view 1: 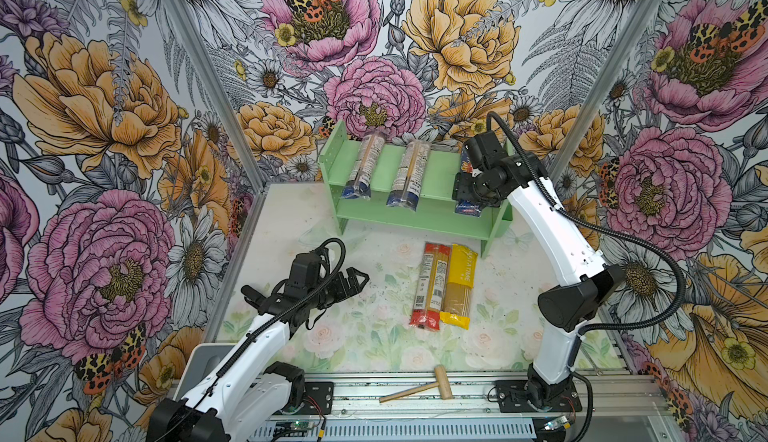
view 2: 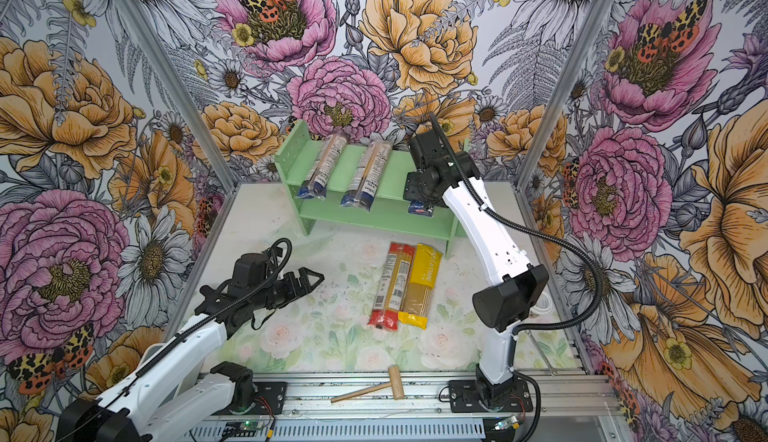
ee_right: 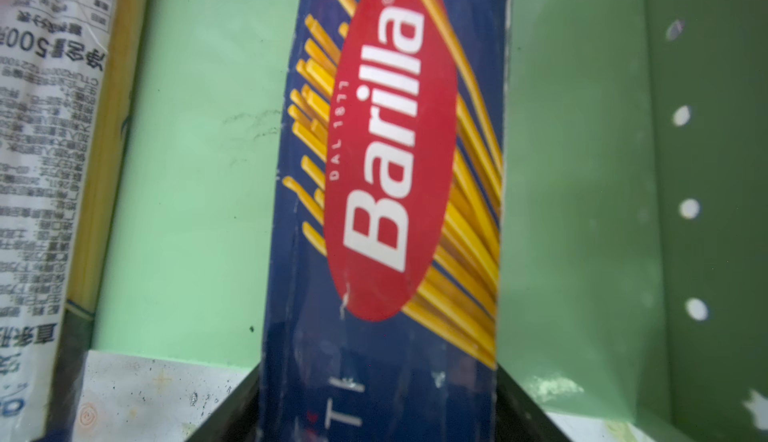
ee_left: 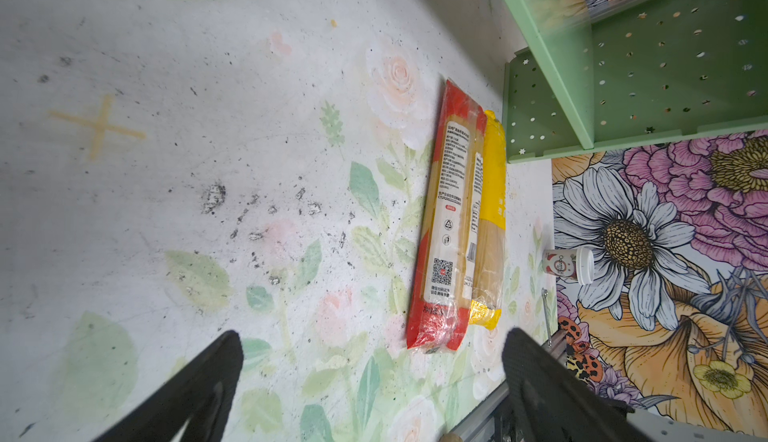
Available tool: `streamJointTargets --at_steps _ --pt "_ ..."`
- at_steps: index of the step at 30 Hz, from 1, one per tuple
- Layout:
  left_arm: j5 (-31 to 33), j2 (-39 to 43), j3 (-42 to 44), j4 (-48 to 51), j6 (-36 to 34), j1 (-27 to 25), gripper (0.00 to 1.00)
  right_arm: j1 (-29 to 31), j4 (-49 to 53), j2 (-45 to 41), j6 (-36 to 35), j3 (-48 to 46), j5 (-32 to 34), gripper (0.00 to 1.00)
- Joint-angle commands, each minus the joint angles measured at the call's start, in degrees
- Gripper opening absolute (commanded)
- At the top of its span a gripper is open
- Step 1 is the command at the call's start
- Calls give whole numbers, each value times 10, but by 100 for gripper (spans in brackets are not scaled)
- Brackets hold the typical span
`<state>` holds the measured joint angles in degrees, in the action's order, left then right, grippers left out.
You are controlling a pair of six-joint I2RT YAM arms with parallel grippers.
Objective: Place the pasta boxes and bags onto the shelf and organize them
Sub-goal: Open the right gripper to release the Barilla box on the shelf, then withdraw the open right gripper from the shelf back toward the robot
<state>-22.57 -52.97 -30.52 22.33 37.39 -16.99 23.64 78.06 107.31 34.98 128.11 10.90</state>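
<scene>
While Barilla box (ee_right: pixel 382 170) overhangs shelf (ee_right: pixel 187 170) edge, right end effector (ee_right: pixel 378 411) straddles it — grip unclear, left end effector (ee_left: pixel 374 336) agape

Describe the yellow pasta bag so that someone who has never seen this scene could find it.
Find the mint-green shelf at the back of the table. In front of it, two long packs lie side by side. The yellow bag has yellow ends and a clear middle showing spaghetti; the red-ended bag beside it carries a white label.
</scene>
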Motion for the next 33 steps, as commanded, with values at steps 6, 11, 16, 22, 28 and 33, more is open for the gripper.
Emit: streamJointTargets --at_steps 6,11,16,22,28,33 --pt "1 0 2 -1 -3 5 99 -3 18 -9 -21 37 8 79" --pt "2 -2 -2 0 -4 6 99 -3 25 -6 -25 51 8 81" --pt "1 -8 -6 -2 -5 5 99 -3 33 -8 -35 65 -3 81" --pt "3 -18 -12 -9 -1 5 99 -2 44 -21 -38 71 -10 81" --pt "3 -20 -14 -9 -1 5 99 0 55 -43 -41 71 -15 81" --pt "3 -21 -15 -10 -1 5 99 6 60 -68 -48 65 -19 81"
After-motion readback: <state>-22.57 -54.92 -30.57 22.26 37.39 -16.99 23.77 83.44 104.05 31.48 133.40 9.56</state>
